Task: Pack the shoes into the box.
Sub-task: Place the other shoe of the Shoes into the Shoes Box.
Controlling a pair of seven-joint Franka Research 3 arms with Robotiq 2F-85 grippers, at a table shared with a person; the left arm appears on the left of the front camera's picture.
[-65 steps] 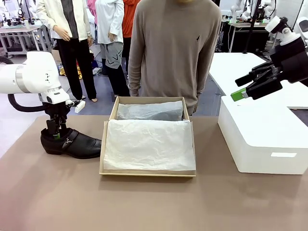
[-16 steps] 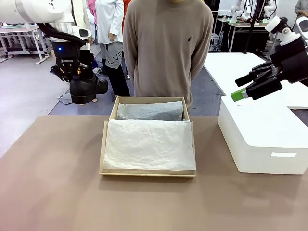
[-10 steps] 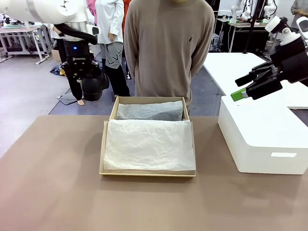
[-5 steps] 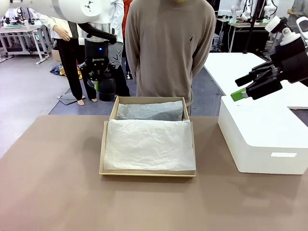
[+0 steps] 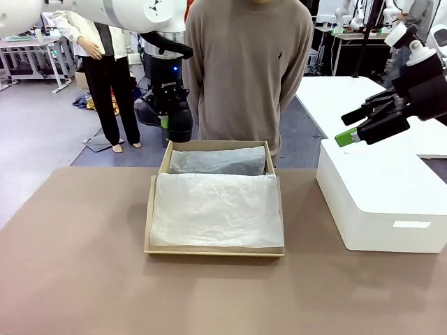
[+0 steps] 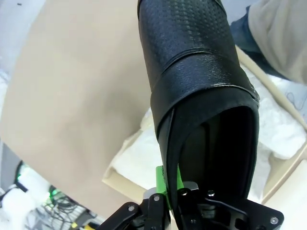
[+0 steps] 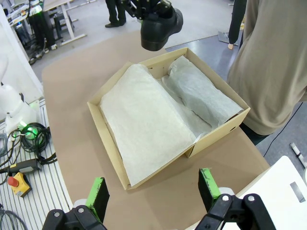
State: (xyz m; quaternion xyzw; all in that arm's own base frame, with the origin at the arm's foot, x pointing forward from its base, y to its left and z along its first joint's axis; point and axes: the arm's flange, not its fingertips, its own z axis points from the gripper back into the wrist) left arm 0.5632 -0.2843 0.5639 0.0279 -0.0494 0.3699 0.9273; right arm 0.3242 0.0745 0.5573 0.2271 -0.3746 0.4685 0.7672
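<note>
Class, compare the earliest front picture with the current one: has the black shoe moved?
Yes. The black shoe has left the table left of the box; the left hand holds it raised above the box's far left corner.

Bright, even overhead light is filling the room; only soft, faint shadows are lying round the box on the desk. Front view is looking sharp. In left wrist view the shoe is sitting v. close, highlights glinting on its leather, bkgd going soft. Wrist views are bowing at edges.
</note>
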